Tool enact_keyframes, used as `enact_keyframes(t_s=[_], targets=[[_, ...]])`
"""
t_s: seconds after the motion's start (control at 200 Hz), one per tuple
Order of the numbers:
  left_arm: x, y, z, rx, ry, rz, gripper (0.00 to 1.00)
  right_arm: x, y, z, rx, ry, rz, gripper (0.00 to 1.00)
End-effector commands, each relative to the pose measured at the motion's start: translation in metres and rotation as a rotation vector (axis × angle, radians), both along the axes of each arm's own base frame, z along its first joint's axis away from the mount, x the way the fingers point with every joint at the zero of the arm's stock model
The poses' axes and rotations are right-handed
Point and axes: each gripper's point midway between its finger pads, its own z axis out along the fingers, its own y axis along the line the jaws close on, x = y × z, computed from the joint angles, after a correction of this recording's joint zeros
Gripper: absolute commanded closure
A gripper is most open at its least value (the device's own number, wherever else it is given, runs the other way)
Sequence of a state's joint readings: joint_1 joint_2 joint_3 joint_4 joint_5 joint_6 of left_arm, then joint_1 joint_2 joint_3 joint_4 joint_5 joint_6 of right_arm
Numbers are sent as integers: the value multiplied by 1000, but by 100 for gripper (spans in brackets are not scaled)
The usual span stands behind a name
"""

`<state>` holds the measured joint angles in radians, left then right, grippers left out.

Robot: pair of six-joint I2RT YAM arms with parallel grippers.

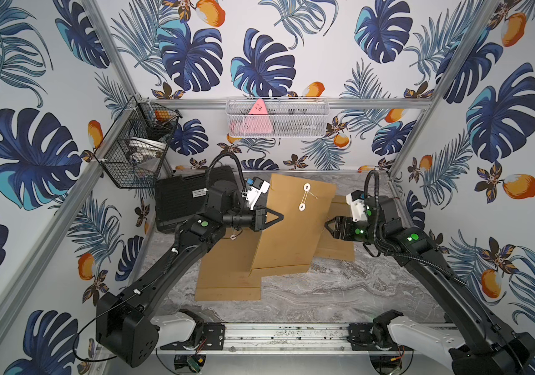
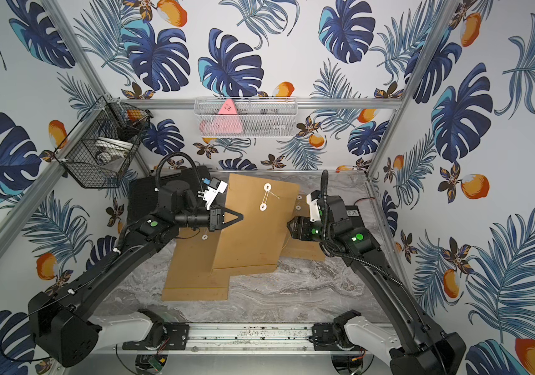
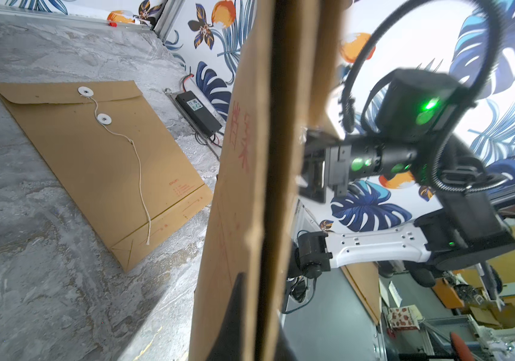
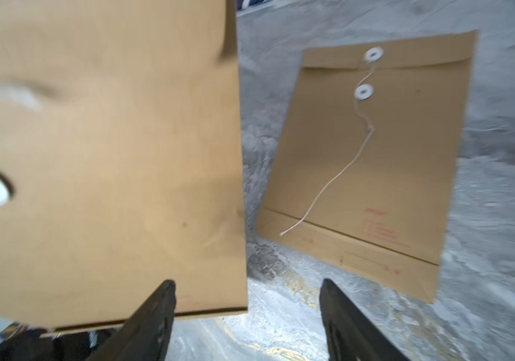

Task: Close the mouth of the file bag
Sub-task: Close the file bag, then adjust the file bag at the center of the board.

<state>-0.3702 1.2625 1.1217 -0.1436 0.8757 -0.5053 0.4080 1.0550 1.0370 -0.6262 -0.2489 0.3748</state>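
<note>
In both top views the file bag [image 1: 295, 224] hangs lifted over the middle of the table [image 1: 340, 292]. Its long axis runs far to near, with the mouth and its string discs [image 1: 307, 187] at the far end. The left gripper [image 1: 278, 217] is clenched on its left edge. The right gripper [image 1: 327, 224] sits just beside its right edge, with the discs far-left of it.

In the left wrist view the bag shows edge-on, pinched, and a spare envelope [image 3: 103, 162] lies flat beyond.

In the right wrist view the right gripper is spread wide and grasps nothing; the bag's corner is just ahead
</note>
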Motion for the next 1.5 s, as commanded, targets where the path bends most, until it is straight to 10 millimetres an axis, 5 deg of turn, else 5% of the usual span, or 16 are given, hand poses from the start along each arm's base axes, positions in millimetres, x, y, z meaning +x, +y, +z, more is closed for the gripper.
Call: enact_keyframes(t_s=[0.0, 0.245, 0.385, 0.525, 0.691, 0.816, 0.996, 1.096, 1.241, 1.496], targets=[[-5, -2, 34, -134, 8, -52, 100, -6, 36, 22, 226, -51, 152, 21], [-11, 2, 71, -264, 5, -106, 100, -11, 46, 39, 390, -101, 244, 19], [-3, 2, 68, -262, 15, -88, 100, -17, 50, 62, 514, -137, 311, 29], [18, 5, 40, -165, 36, 2, 100, -17, 44, 75, 588, -132, 289, 60], [47, 11, -3, -23, 65, 123, 74, -3, 26, 67, 552, -66, 143, 91], [70, 24, -33, 92, 89, 251, 58, 7, 2, 53, 413, -31, -3, 100], [100, 48, -84, 299, 135, 435, 54, 22, -58, 20, 54, 46, -264, 100], [98, 22, -109, 416, 133, 395, 55, 27, -93, 19, -129, 48, -389, 100], [77, -31, -160, 545, 141, 293, 55, 37, -120, 52, -244, -60, -486, 100], [58, -108, -245, 598, 231, 170, 55, 59, -109, 79, -215, -105, -451, 100]])
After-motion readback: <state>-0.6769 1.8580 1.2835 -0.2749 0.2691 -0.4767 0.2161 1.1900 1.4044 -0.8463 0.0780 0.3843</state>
